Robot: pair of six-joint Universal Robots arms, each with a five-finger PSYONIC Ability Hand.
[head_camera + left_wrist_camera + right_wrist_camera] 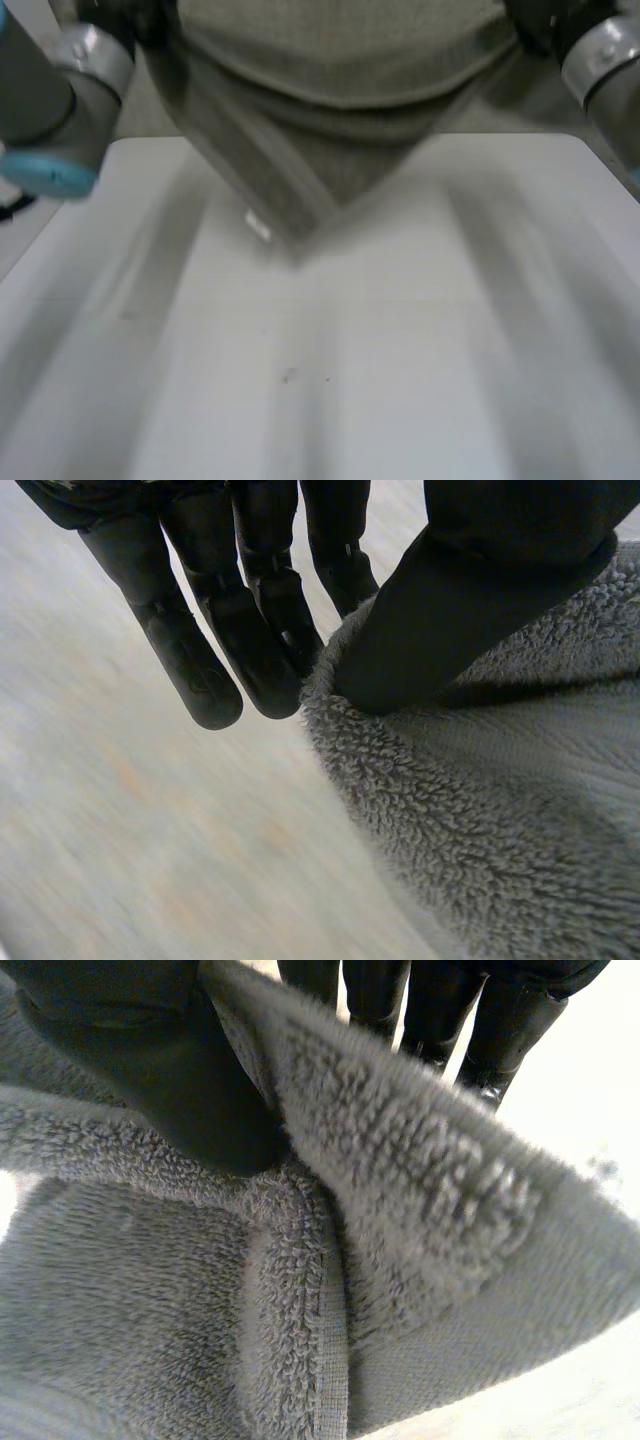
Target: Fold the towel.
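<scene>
Item: grey towel (330,150), which I hold raised above the desk (400,380), left robot hand (255,640) and right robot hand (150,1070) each pinching its edge, presumably so it hangs free for folding.

This looks like a robotics lab bench. A plain white table (400,380) fills the lower frame, with a grey-jointed robot arm at upper left (70,90) and another at upper right (605,60).
</scene>
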